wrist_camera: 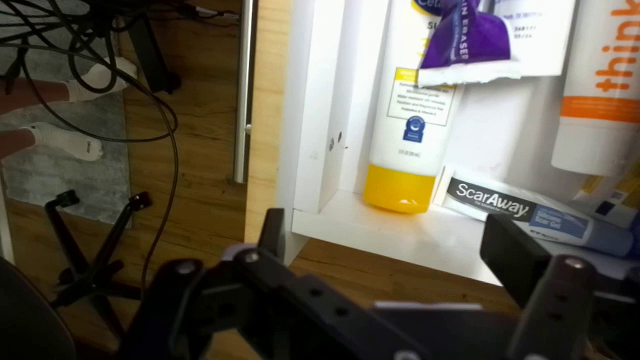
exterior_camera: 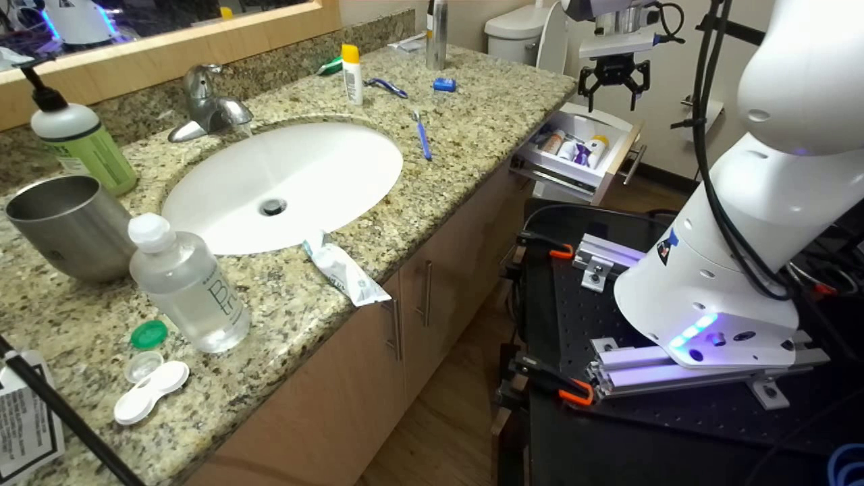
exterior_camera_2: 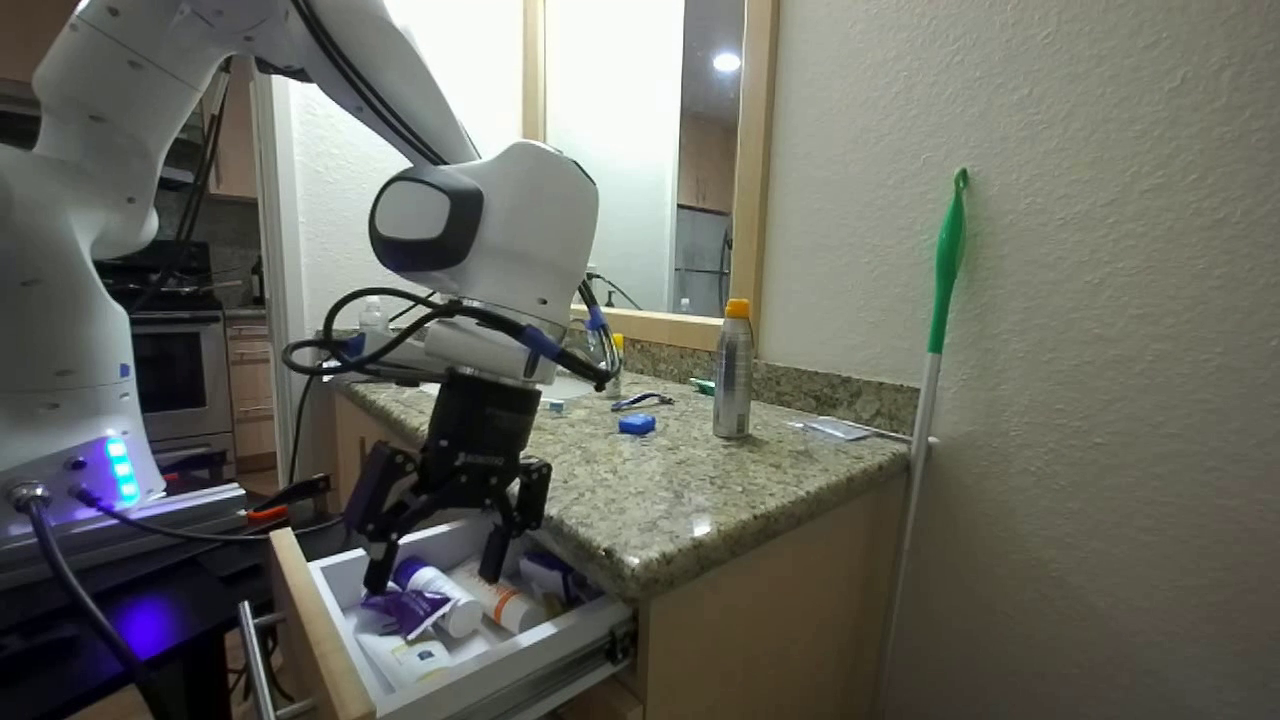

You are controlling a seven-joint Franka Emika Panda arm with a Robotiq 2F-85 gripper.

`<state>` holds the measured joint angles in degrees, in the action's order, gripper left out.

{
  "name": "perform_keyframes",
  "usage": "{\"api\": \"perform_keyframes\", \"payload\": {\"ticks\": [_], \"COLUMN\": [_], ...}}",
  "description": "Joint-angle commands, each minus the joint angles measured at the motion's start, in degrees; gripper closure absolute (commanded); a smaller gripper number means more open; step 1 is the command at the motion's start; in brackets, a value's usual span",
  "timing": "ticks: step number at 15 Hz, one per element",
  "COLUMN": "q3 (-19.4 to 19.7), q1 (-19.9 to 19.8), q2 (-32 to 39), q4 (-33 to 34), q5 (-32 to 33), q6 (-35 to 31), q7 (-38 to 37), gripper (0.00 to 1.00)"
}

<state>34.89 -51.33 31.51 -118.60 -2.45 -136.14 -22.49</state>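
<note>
Jaws spread wide and empty, a gripper [exterior_camera_2: 435, 573] is suspended over a pulled-out drawer [exterior_camera_2: 312, 625]; inside at near left, a yellow-capped tube [wrist_camera: 412, 120], judged light, smooth and squeezable, would be best gripped across its stiffer capped end.

Yellow-capped tube [wrist_camera: 414, 130] partly hidden by purple packet [wrist_camera: 467, 40], orange-banded tube [wrist_camera: 600, 95] cut off by wrist view's edge

The end effector [exterior_camera: 612, 106] has a matt finish. The surface [exterior_camera_2: 660, 500] looks like polished, speckled stone. The drawer front [wrist_camera: 270, 112] is smooth wood, its handle [wrist_camera: 243, 100] satin metal. The sunscreen tube [wrist_camera: 410, 140] is smooth plastic with a glossy cap [wrist_camera: 400, 189]; the purple packet [wrist_camera: 467, 42] is crinkled, shiny film. The cup [exterior_camera: 74, 233] looks like brushed metal.
</note>
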Motion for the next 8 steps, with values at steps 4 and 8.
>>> {"api": "perform_keyframes", "payload": {"ticks": [4,8], "q3": [-2.96,-3.08], "q1": [0.09,1.26], "q2": [2.08,4.38], "q4": [1.37,2.90], "q5": [-3.99,-3.21], "q6": [-1.92,-0.78], "q7": [-0.73,-2.72], "gripper": [0.00,0.00]}}
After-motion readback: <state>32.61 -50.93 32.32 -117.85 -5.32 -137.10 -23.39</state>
